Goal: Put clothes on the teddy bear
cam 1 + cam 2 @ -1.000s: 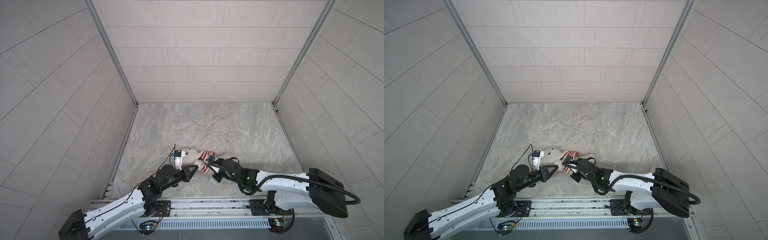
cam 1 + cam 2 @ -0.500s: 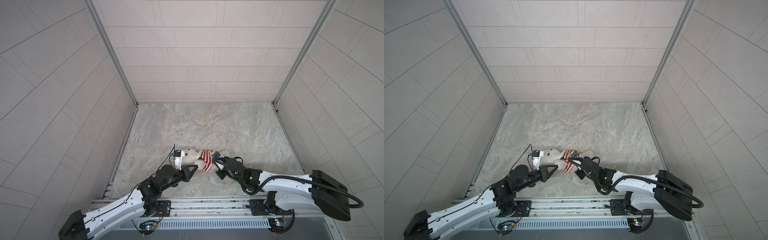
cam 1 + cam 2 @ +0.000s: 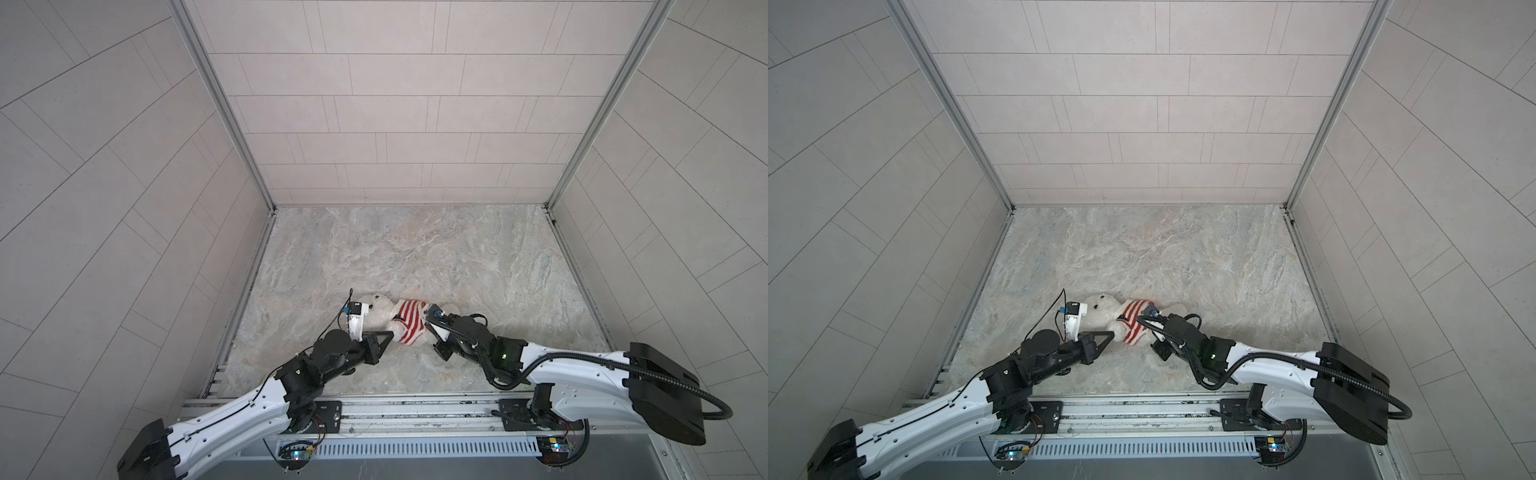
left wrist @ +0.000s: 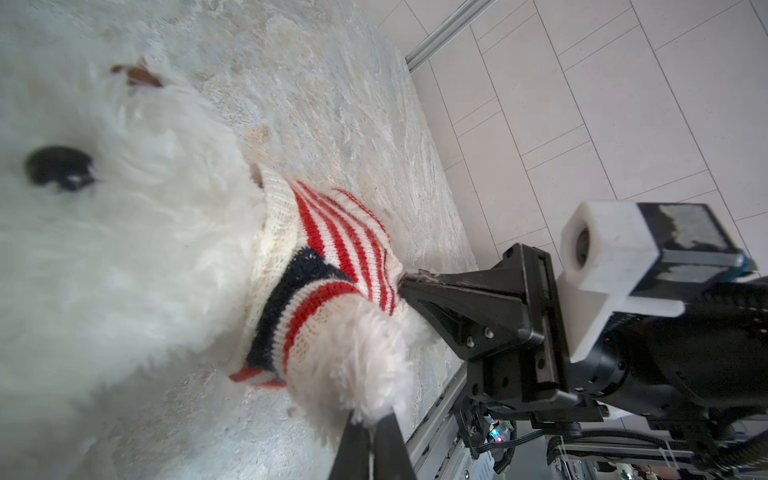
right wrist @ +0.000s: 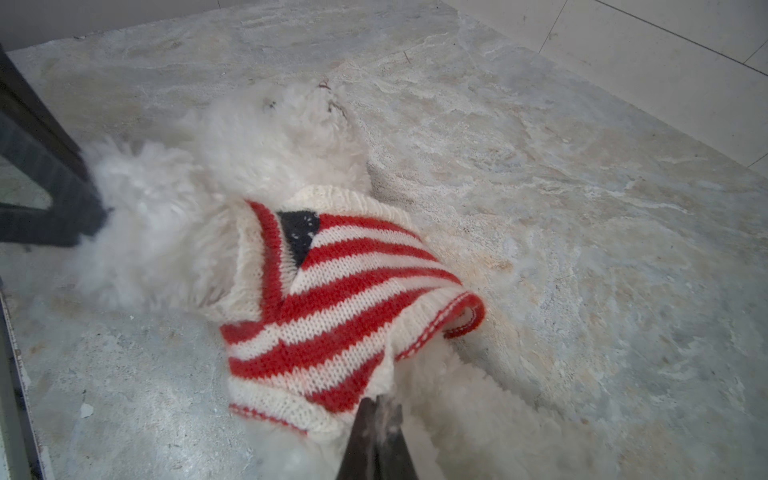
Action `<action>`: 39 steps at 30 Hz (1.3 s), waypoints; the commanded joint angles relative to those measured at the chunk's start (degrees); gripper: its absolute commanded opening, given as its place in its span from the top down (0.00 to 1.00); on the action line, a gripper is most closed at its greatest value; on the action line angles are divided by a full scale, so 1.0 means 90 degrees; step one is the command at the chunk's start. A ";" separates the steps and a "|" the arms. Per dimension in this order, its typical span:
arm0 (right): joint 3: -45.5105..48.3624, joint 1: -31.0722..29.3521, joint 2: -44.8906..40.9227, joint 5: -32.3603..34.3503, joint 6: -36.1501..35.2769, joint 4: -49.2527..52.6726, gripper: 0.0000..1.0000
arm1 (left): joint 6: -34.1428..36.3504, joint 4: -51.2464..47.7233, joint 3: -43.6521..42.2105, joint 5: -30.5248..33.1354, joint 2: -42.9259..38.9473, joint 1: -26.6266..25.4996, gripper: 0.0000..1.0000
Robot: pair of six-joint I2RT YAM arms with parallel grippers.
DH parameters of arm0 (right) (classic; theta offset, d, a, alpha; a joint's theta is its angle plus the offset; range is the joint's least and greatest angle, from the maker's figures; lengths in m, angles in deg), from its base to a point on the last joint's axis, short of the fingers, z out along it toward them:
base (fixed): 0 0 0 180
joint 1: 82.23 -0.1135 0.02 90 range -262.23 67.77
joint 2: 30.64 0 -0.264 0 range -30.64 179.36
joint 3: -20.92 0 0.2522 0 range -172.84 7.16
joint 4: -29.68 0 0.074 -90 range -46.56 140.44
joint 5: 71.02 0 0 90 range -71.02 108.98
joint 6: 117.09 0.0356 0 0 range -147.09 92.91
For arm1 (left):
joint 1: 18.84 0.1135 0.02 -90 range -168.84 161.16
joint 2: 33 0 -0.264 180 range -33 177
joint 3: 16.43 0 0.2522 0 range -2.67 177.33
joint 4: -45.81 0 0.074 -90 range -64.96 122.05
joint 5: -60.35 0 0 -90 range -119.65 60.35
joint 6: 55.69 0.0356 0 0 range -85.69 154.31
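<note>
Both top views are looking down from high above the near rail [image 3: 415, 409], facing the back wall [image 3: 407, 124] and taking in the whole marble floor [image 3: 415, 249] and both arms. They are nearly the same picture, shifted slightly sideways. The left wrist camera is sitting very close to the teddy bear [image 4: 124, 257], sighting along the left gripper [image 4: 372, 415] toward the right gripper [image 4: 405, 282]. The right wrist camera is looking back from the opposite side, close over the striped sweater [image 5: 332, 299] — both wrist views are sharing bear, sweater and the facing gripper.
</note>
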 commanded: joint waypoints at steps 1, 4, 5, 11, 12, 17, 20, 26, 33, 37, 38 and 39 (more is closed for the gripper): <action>-0.0248 0.0018 -0.0150 -0.0225 -0.0092 0.0180 0.90 | 0.0148 -0.0305 -0.0084 0.0213 -0.0012 -0.0006 1.00; -0.0493 0.0018 -0.0247 -0.0270 -0.0069 0.0424 0.83 | 0.0173 -0.0564 -0.0066 0.0300 -0.0073 -0.0004 1.00; -0.0590 0.0018 -0.0245 -0.0230 -0.0034 0.0550 0.80 | 0.0173 -0.0697 -0.0055 0.0364 -0.0103 -0.0011 1.00; -0.1148 0.0063 0.0039 0.0165 -0.0049 0.1117 0.69 | 0.0350 -0.1249 0.0162 0.0656 -0.0127 -0.0007 1.00; -0.1195 0.0093 0.0102 0.0171 -0.0019 0.1142 0.68 | 0.0398 -0.1288 0.0203 0.0666 -0.0110 -0.0006 1.00; -0.1434 0.0232 0.0507 0.0115 0.0125 0.1178 0.67 | 0.0617 -0.1540 0.0411 0.0735 0.0009 0.0008 1.00; -0.1409 0.0243 0.0686 0.0068 0.0201 0.1060 0.67 | 0.0724 -0.1637 0.0526 0.0792 0.0129 0.0051 1.00; -0.1388 0.0252 0.0978 0.0011 0.0227 0.0990 0.67 | 0.0966 -0.1725 0.0701 0.0832 0.0445 0.0138 1.00; -0.1276 0.0252 0.1089 -0.0257 0.0393 0.0711 0.68 | 0.1239 -0.1780 0.0737 0.0607 0.0656 0.0587 1.00; -0.1043 0.0249 0.1139 -0.0412 0.0504 0.0673 0.68 | 0.1343 -0.1828 0.0751 0.0457 0.0600 0.0862 1.00; -0.1013 0.0243 0.1156 -0.0448 0.0538 0.0631 0.68 | 0.1380 -0.1846 0.0773 0.0434 0.0597 0.0916 1.00; -0.0990 0.0243 0.1147 -0.0472 0.0570 0.0591 0.68 | 0.1401 -0.1853 0.0781 0.0419 0.0605 0.0957 1.00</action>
